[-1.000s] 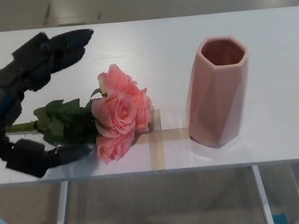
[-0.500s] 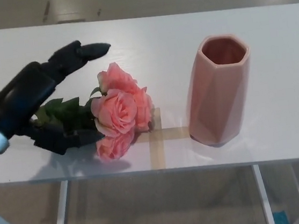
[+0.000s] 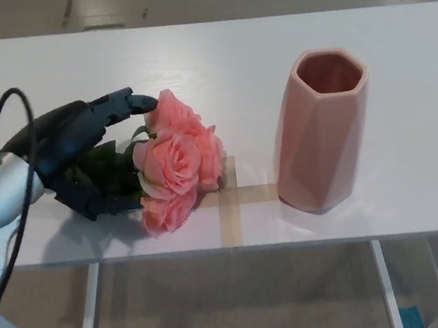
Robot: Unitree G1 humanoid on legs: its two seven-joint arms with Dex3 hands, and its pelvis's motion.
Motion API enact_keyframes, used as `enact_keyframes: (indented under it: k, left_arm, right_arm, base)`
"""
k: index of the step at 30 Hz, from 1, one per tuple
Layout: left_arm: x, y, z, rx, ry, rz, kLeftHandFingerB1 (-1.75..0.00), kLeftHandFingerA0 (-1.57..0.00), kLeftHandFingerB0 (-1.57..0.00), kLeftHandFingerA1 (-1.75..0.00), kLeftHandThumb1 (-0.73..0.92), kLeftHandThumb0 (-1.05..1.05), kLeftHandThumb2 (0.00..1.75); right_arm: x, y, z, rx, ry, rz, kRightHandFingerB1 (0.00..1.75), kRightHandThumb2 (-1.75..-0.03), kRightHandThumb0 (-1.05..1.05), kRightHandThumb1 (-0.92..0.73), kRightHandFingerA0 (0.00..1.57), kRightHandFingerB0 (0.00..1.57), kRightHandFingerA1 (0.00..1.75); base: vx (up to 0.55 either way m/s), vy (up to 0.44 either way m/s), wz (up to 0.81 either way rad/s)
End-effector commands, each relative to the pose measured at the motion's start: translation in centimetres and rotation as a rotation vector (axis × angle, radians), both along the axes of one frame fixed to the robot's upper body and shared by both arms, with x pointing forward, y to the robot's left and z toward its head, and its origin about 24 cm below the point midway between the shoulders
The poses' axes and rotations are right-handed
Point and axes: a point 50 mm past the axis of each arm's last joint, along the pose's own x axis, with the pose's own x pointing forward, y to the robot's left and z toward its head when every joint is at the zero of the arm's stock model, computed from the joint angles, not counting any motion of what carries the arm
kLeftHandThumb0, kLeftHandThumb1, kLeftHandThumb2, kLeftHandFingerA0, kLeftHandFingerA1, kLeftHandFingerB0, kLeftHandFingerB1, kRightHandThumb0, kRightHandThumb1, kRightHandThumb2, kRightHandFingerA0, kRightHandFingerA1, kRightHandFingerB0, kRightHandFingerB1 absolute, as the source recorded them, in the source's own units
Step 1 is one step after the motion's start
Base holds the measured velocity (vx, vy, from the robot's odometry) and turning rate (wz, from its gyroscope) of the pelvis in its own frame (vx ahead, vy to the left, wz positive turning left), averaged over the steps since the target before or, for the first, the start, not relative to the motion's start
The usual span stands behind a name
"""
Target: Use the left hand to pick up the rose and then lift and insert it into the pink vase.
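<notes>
A bunch of pink roses (image 3: 176, 165) with green leaves (image 3: 108, 165) lies on the white table (image 3: 230, 52), blossoms pointing right. My left hand (image 3: 71, 149) reaches in from the left and straddles the leafy stem. Its fingers (image 3: 121, 105) arch over the far side and touch the top blossom. The thumb (image 3: 101, 205) lies on the near side, and the hand stands open around the leaves. The stem itself is hidden under the hand. The pink faceted vase (image 3: 322, 132) stands upright to the right of the blossoms, a short gap away. My right hand does not show.
Tan tape strips (image 3: 227, 202) form a cross on the table between roses and vase. The table's front edge runs just below the roses. A black cable (image 3: 9, 124) loops above my left forearm. Floor shows beyond and below the table.
My left hand has dropped and moved right onto the rose's leaves, fingers curling down toward the top blossom and the thumb sliding in beneath. Roses and vase have not moved.
</notes>
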Motion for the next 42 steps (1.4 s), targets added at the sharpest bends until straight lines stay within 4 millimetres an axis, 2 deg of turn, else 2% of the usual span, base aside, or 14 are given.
enact_keyframes:
  k: [1,6,7,9,18,19,20,25,26,28,29,34,35,42]
  left_arm:
    - [1.4,1.2,0.1,0.258,-0.050,0.116,-0.36,-0.07,-0.11,-0.20,0.37,-0.55,0.67]
    - [1.9,1.5,0.4,0.287,-0.059,0.129,-0.36,-0.06,-0.11,-0.21,0.37,-0.55,0.67]
    - [1.9,1.5,0.3,0.289,-0.061,0.131,-0.28,-0.05,-0.15,-0.25,0.43,-0.53,0.54]
    - [1.9,1.4,0.5,0.291,-0.075,0.135,-0.35,-0.07,-0.10,-0.21,0.37,-0.55,0.67]
    - [2.1,1.3,0.4,0.302,-0.084,0.144,-0.34,-0.07,-0.10,-0.20,0.38,-0.57,0.65]
    - [2.2,1.1,0.3,0.301,-0.079,0.141,-0.28,-0.04,-0.14,-0.25,0.43,-0.52,0.54]
    - [2.2,0.9,0.2,0.298,-0.072,0.140,-0.41,0.00,-0.11,-0.23,0.34,-0.50,0.73]
    - [2.2,0.8,0.0,0.291,-0.061,0.138,-0.40,0.00,-0.11,-0.21,0.35,-0.51,0.73]
    - [2.1,0.5,-0.1,0.289,-0.055,0.134,-0.28,-0.04,-0.13,-0.19,0.41,-0.54,0.56]
    - [2.2,0.3,-0.4,0.289,-0.046,0.135,-0.37,0.00,-0.11,-0.19,0.35,-0.52,0.73]
    - [2.2,0.3,-0.6,0.289,-0.045,0.135,-0.28,-0.04,-0.13,-0.19,0.41,-0.53,0.55]
    - [2.2,0.2,-0.8,0.290,-0.042,0.135,-0.28,-0.04,-0.13,-0.19,0.41,-0.53,0.55]
    - [2.3,0.2,-1.2,0.294,-0.031,0.137,-0.37,0.00,-0.12,-0.20,0.35,-0.51,0.73]
    - [3.0,0.2,-2.3,0.290,0.005,0.157,-0.37,-0.01,-0.09,-0.21,0.34,-0.51,0.73]
  right_arm:
    - [-0.7,-0.3,-0.1,-0.025,0.011,0.005,0.52,-0.63,-0.22,-0.49,0.73,0.61,0.57]
    - [-0.7,-0.4,-0.1,-0.020,0.008,0.006,0.52,-0.62,-0.20,-0.49,0.73,0.61,0.56]
    - [-0.7,-0.3,-0.1,-0.020,0.010,0.005,0.52,-0.62,-0.21,-0.49,0.73,0.61,0.56]
    - [-0.8,-0.3,-0.2,-0.019,0.014,0.001,0.52,-0.63,-0.21,-0.49,0.73,0.61,0.56]
    - [-0.9,-0.4,-0.2,-0.007,0.014,-0.006,0.47,-0.55,-0.12,-0.53,0.73,0.62,0.51]
    - [-0.9,-0.3,-0.2,-0.008,0.011,-0.012,0.47,-0.55,-0.13,-0.53,0.73,0.62,0.51]
    - [-0.9,-0.3,-0.3,-0.013,0.012,-0.011,0.47,-0.55,-0.13,-0.53,0.73,0.62,0.51]
    - [-0.8,-0.2,-0.3,-0.011,0.009,-0.010,0.47,-0.55,-0.14,-0.53,0.73,0.62,0.51]
    - [-0.8,-0.1,-0.3,-0.012,0.010,-0.008,0.47,-0.55,-0.15,-0.52,0.74,0.62,0.51]
    - [-0.8,-0.2,-0.2,-0.014,0.014,-0.001,0.52,-0.63,-0.22,-0.49,0.73,0.61,0.57]
    - [-0.8,-0.2,-0.2,-0.013,0.014,-0.001,0.53,-0.63,-0.22,-0.49,0.73,0.61,0.57]
    - [-0.8,-0.2,-0.2,-0.009,0.011,-0.005,0.53,-0.63,-0.22,-0.49,0.73,0.61,0.57]
    - [-0.9,-0.2,-0.3,-0.006,0.010,-0.009,0.47,-0.55,-0.15,-0.53,0.75,0.63,0.52]
    - [-0.9,-0.2,-0.3,0.002,0.000,-0.018,0.47,-0.55,-0.16,-0.53,0.74,0.62,0.52]
  base:
    - [0.00,0.000,0.00]
    - [0.00,0.000,0.00]
    - [0.00,0.000,0.00]
    - [0.00,0.000,0.00]
    - [0.00,0.000,0.00]
    - [0.00,0.000,0.00]
    - [0.00,0.000,0.00]
    - [0.00,0.000,0.00]
    - [0.00,0.000,0.00]
    - [0.00,0.000,0.00]
    - [0.00,0.000,0.00]
    - [0.00,0.000,0.00]
    - [0.00,0.000,0.00]
    - [0.00,0.000,0.00]
